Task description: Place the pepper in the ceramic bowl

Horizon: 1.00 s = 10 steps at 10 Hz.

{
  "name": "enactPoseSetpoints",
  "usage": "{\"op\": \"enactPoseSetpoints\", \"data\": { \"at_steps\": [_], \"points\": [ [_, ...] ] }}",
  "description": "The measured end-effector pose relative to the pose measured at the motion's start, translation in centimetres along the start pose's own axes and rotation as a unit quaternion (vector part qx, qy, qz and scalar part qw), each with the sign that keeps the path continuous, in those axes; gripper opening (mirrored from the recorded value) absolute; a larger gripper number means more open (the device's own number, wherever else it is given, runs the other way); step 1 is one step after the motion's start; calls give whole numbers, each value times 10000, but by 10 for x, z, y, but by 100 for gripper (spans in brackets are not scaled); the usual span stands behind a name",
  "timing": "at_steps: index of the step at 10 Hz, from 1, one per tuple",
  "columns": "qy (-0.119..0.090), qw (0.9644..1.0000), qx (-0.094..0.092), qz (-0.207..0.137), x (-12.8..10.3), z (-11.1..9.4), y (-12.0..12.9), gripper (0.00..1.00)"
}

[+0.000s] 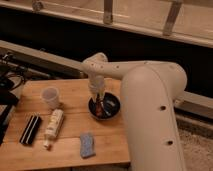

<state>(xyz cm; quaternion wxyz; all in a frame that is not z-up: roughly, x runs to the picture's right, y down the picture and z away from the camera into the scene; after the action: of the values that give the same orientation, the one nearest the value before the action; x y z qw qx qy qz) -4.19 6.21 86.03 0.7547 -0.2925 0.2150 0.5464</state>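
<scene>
The black glossy ceramic bowl (pixel 109 107) sits on the wooden table (pixel 70 150), right of its middle. My gripper (pixel 98 100) points down from the white arm, right over the bowl's left part, at or just inside its rim. A small red-orange piece, the pepper (pixel 101 108), shows directly under the gripper, inside the bowl. Whether the gripper is touching it cannot be told.
A translucent white cup (pixel 50 96) stands at the left of the bowl. A pale bottle (pixel 54 124) and a black oblong object (pixel 30 130) lie in front of the cup. A blue sponge (pixel 87 145) lies near the front edge. My large white arm body (pixel 150 115) covers the table's right side.
</scene>
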Motion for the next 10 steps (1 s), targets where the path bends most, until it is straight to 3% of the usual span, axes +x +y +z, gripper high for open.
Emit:
{"op": "enactPoseSetpoints", "data": {
  "at_steps": [7,10],
  "points": [
    [124,9998,48,139,-1,10,2,1],
    [177,9997,62,166,-1,13,5,22]
  ]
}}
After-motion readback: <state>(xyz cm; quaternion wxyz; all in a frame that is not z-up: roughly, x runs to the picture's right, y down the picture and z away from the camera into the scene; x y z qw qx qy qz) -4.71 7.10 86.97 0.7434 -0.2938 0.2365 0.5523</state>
